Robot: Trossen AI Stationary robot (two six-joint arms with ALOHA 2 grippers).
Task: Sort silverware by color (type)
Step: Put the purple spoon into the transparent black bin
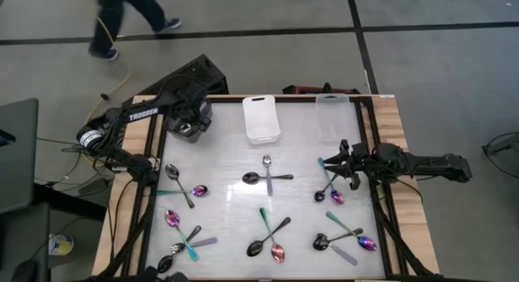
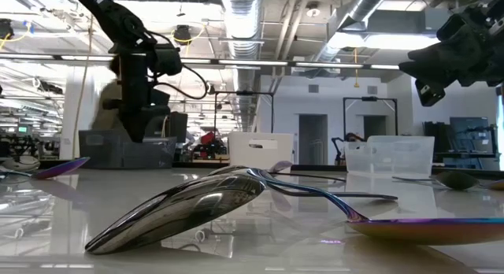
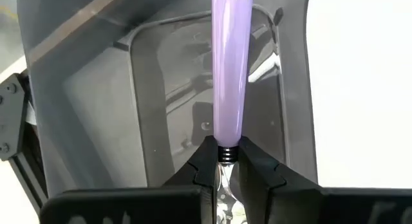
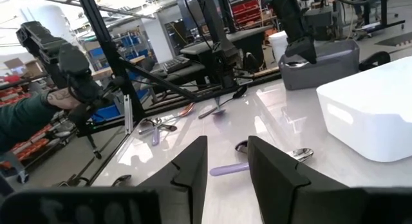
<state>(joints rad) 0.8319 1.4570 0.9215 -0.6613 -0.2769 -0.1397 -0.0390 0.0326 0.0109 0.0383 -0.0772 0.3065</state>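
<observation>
My left gripper hangs over the grey bin at the table's far left and is shut on a lilac-handled spoon, whose bowl points down into the bin. In the high view the gripper partly hides this spoon. My right gripper is open and hovers above a small cluster of spoons on the right side. Its wrist view shows a lilac-handled spoon lying on the table past its open fingers. Other spoons lie in crossed groups. My left gripper pinches the spoon between its two fingers at the silver neck, just behind the dark ribbed collar at the end of the lilac handle. The fingers come from above, pointing down. The spoon is lifted clear and hangs bowl-down over the grey bin's inside.
A white bin and a clear bin stand along the far edge beside the grey one. In the low view a dark spoon and an iridescent spoon lie close in front. A person walks beyond the table.
</observation>
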